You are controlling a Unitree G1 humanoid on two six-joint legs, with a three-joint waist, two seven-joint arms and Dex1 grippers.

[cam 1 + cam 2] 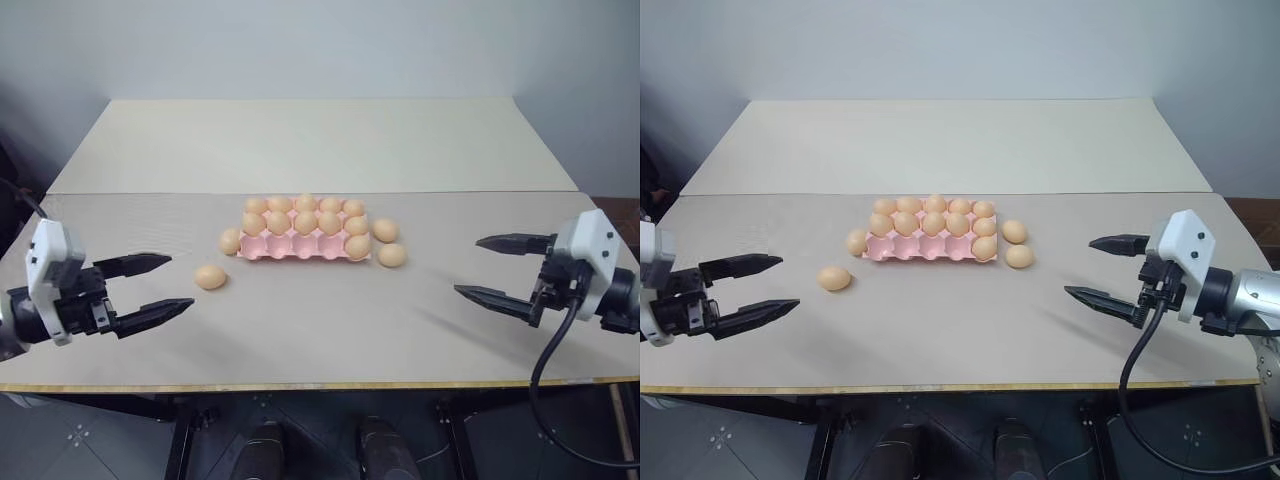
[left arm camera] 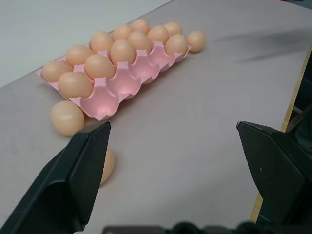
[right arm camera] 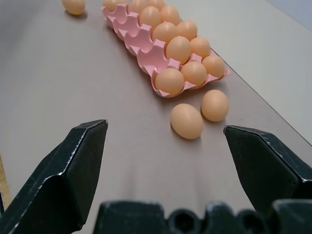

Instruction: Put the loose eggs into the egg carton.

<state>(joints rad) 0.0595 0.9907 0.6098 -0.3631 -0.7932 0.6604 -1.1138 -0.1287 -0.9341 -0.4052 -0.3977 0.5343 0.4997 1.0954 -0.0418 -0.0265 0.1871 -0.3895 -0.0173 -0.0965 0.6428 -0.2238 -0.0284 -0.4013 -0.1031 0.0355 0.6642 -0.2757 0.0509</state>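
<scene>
**Four eggs loose around a partly filled pink carton**

Four loose eggs lie on the table [image 1: 330, 340] around the egg carton [image 1: 290, 251], which sits near the middle of the nearer tabletop. On our left, one egg [image 1: 230, 241] touches or nearly touches the carton's end, and another [image 1: 210, 277] lies a little nearer to us, apart from it. On our right, two eggs [image 1: 385, 230] [image 1: 392, 255] rest just beside the carton's other end. The carton's two far rows are filled, and its near row holds one egg [image 1: 357, 246] at the right end, with the other cups bare. Our left gripper [image 1: 160, 287] and right gripper [image 1: 495, 268] hover on either side, well apart from the eggs, both with jaws spread wide and holding nothing.
</scene>
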